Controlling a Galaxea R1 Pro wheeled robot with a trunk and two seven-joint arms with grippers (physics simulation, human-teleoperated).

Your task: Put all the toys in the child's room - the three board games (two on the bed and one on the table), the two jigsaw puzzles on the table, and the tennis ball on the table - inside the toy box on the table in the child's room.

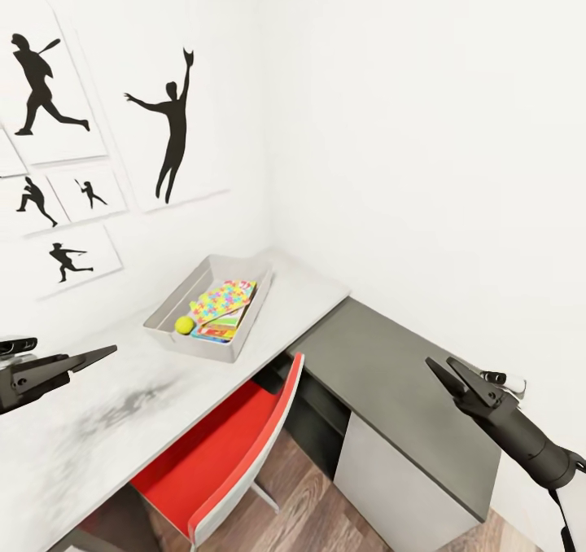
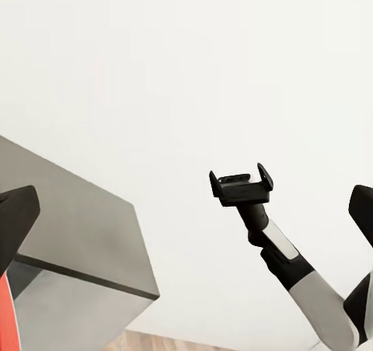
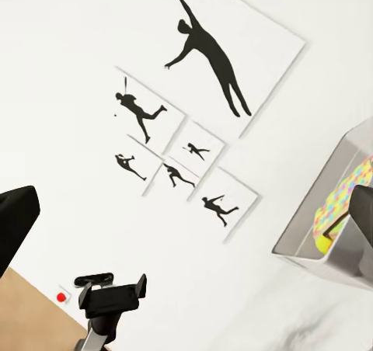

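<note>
We hold both arms up and back, clear of the table (image 1: 98,422): left gripper (image 1: 96,355) parted, empty; right gripper (image 1: 443,366) parted, empty. Beyond, the toy box (image 1: 244,324) holds the puzzles (image 1: 224,298), a board game (image 1: 213,335) and the tennis ball (image 1: 185,325).

toy box (image 1: 166,316): board games mostly covered by the jigsaw puzzles (image 1: 221,299) (count unclear) | left gripper (image 1: 98,355): arm cut by frame edge | chair (image 1: 236,446): legs cropped
</note>
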